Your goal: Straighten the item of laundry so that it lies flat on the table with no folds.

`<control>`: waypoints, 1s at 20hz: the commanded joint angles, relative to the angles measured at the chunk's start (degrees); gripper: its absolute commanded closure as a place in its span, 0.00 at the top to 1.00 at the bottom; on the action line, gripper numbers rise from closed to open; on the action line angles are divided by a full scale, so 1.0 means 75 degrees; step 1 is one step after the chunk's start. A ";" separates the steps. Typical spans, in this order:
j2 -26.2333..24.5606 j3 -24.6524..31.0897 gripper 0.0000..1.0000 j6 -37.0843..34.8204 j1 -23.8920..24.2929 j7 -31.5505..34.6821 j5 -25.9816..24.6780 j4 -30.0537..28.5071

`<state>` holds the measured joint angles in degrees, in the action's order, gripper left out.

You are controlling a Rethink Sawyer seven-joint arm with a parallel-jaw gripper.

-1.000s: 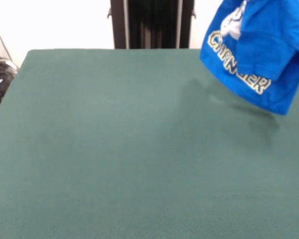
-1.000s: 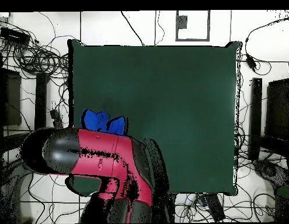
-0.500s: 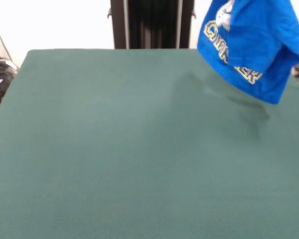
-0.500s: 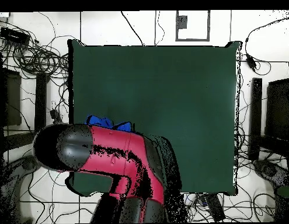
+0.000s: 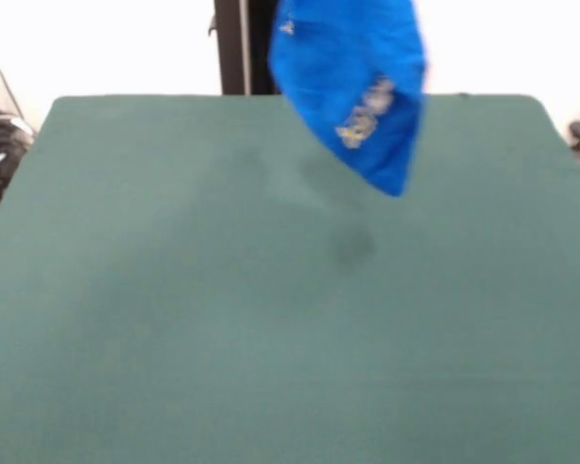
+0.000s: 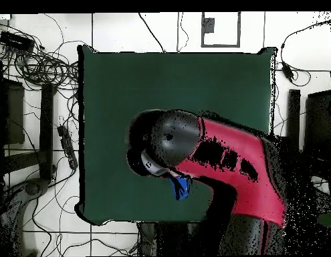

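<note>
The table [image 5: 271, 319] lies bare on all sides. The blue garment [image 5: 353, 87] hangs bunched above its far edge; the claw is closed on it.

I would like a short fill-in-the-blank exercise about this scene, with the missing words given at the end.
1. The item of laundry is bright ____ in colour.
2. In the front view the garment hangs ____ the table, not flat on it.
3. The table cloth is dark ____.
4. In the overhead view the arm hides ____ of the garment.

Missing words: blue; above; green; most
</note>
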<state>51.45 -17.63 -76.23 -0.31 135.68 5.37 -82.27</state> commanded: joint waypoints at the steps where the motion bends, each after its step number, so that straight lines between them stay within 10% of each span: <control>1: -0.0564 0.1179 0.00 -0.0645 0.0635 -0.2143 -0.0952 0.1046; 12: -0.0686 0.1719 0.00 0.0658 0.1487 -0.3220 -0.2771 0.1948; 20: -0.0123 0.0848 0.00 0.2700 0.0846 -0.1498 -0.4497 0.1235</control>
<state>51.85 -14.27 -64.17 9.85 130.64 -21.79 -68.33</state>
